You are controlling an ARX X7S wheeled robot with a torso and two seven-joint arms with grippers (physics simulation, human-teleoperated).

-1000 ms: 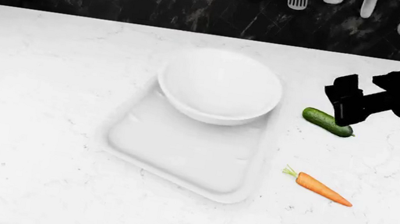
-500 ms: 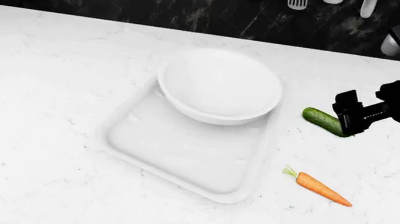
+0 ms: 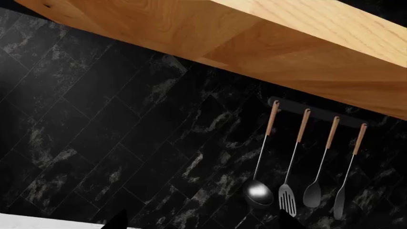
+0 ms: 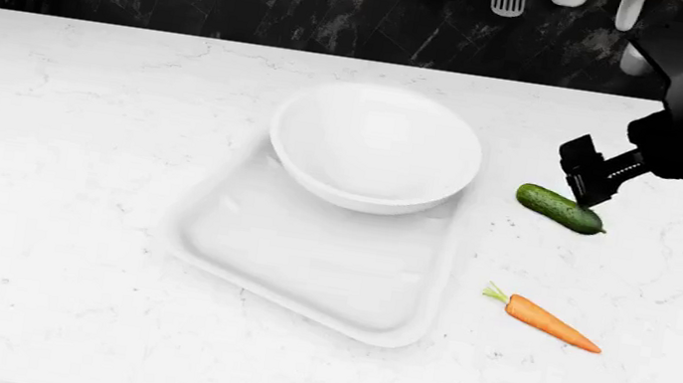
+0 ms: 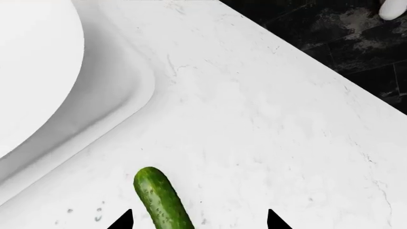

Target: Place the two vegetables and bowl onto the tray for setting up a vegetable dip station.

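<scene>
a: where do the edges run?
b: the white marble worktop (image 4: 76,174) ends at a black marbled wall behind. the white tray (image 4: 304,267) lies near the middle, turned a little askew, and the white bowl (image 4: 375,146) sits on its far end, overhanging the far rim. the near half of the tray is bare.

a: and the vegetables?
b: both on the worktop to the right of the tray, apart from it. the cucumber (image 4: 559,208) lies level with the bowl, the carrot (image 4: 546,321) nearer the front, well apart from the cucumber, with open marble all round it.

a: the right claw?
b: the right claw (image 4: 587,184) hangs right over the cucumber's far side. in the right wrist view its two dark fingertips (image 5: 121,220) are spread, the cucumber (image 5: 162,200) lying between them, closer to one tip. whether they touch it i cannot tell.

a: the left one?
b: its wrist camera faces the wall, a wooden shelf (image 3: 254,43) and a rail of hanging utensils (image 3: 299,167); only two dark tips show, set apart, with nothing between them.
</scene>
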